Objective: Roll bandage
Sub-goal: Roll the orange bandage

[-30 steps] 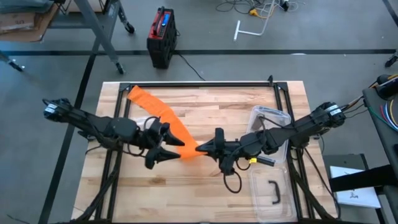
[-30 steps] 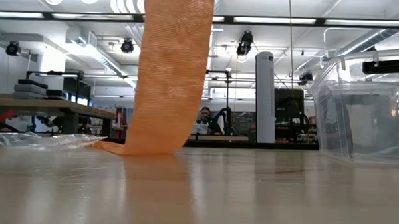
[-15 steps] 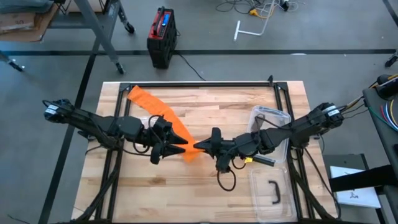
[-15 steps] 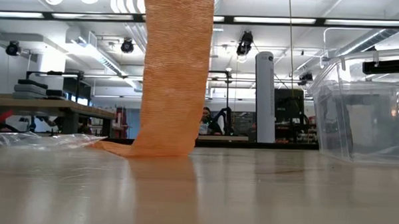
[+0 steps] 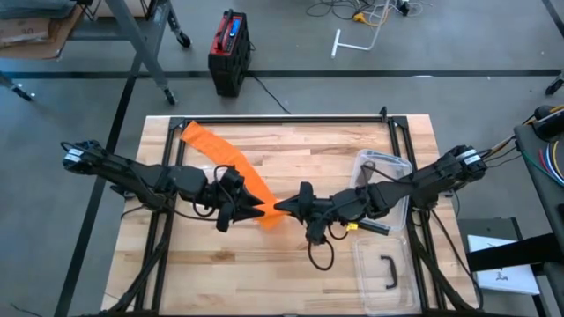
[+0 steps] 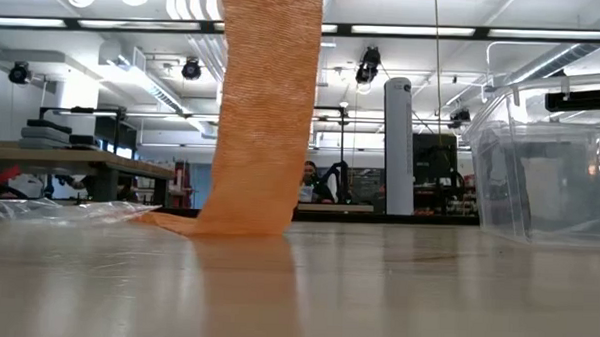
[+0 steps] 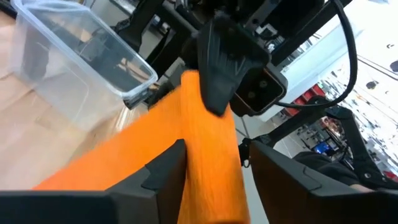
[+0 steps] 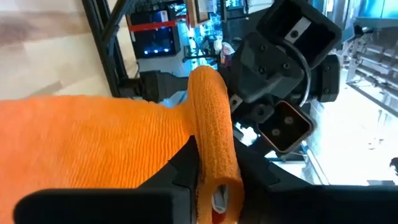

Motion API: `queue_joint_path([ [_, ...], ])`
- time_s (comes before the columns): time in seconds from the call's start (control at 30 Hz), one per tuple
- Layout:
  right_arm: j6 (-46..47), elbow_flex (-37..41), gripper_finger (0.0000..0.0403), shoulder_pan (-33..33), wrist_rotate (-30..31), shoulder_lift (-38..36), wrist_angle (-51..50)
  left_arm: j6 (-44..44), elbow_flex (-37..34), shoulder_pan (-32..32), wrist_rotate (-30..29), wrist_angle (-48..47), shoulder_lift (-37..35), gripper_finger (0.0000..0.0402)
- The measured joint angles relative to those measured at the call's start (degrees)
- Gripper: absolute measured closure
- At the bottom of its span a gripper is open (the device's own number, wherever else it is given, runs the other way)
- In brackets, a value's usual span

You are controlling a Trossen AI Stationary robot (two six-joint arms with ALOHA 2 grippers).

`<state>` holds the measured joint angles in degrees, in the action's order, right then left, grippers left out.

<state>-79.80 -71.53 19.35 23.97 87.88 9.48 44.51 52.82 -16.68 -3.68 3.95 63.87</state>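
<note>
While the orange bandage [image 5: 231, 163] trails from the table's [image 5: 291, 269] far left corner toward the middle, its near end is lifted between both arms. From the left, the left claw [image 5: 257, 208] reaches around the rolled end, fingers [image 7: 163, 176] open on either side of it. Facing it from the right, the right claw [image 5: 284, 208] pinches the same roll. A clear plastic container [image 5: 381, 167] sits on the table's right side.

Two dark jointed arms, black looping cables, angular black claws.
</note>
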Motion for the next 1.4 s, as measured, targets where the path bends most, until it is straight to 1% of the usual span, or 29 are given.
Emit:
queue_joint_path([
  [0.2,0.23,-0.20,0.0344,-0.22,0.59,-0.02,0.19,0.61,0.00,-0.01,0.24,-0.01,0.07,0.0203],
  [0.3,0.25,-0.20,0.0348,-0.26,0.52,-0.02,0.17,0.22,0.00,0.01,0.14,0.08,0.07,0.0200],
  [0.4,0.58,-0.20,0.0347,-0.28,0.46,-0.02,0.02,-1.79,0.00,0.04,-0.02,0.08,0.07,0.0216],
  [0.47,2.36,-0.20,0.0340,-0.28,0.10,-0.02,0.08,-2.85,0.00,0.08,-0.07,0.06,0.07,0.0242],
  [0.6,10.20,-0.20,0.0315,-0.28,-1.45,-0.02,-0.03,-4.67,-0.02,0.09,-0.06,0.02,0.07,0.0318],
  [0.67,16.82,-0.20,0.0295,-0.28,-1.62,-0.02,-0.13,-4.99,-0.02,0.23,-0.02,0.04,0.07,0.0361],
  [0.7,21.36,-0.20,0.0284,-0.28,-1.40,-0.02,-0.21,-5.00,-0.02,0.23,-0.02,0.04,0.02,0.0376],
  [0.8,36.31,-0.18,0.0245,-0.28,-0.90,-0.88,-2.08,-5.38,-0.03,0.28,-0.25,0.00,-0.41,0.0378],
  [0.93,57.98,-0.17,0.0196,-0.69,-1.08,-2.72,-6.21,-8.15,-0.04,0.30,-0.79,0.15,-2.17,0.0366],
  [1.0,64.21,-0.05,0.0179,-0.76,-1.27,-2.81,-9.37,-10.27,-0.02,0.33,-1.39,1.55,-3.02,0.0368],
  [1.1,68.57,0.26,0.0164,-0.82,-1.24,-2.50,-9.54,-12.55,-0.02,0.39,-1.33,2.57,-3.99,0.0374],
  [1.2,68.21,0.19,0.0163,-1.44,-0.44,-2.45,-4.93,-13.24,-0.02,0.41,-0.01,3.50,-4.66,0.0373],
  [1.33,66.54,0.05,0.0182,-2.93,0.05,-2.36,-0.72,-13.62,-0.02,0.36,0.24,3.65,-4.78,0.0367],
  [1.4,66.67,-0.36,0.0195,-3.92,-0.86,-2.36,0.35,-13.99,-0.02,0.36,0.58,3.72,-4.76,0.0367],
])
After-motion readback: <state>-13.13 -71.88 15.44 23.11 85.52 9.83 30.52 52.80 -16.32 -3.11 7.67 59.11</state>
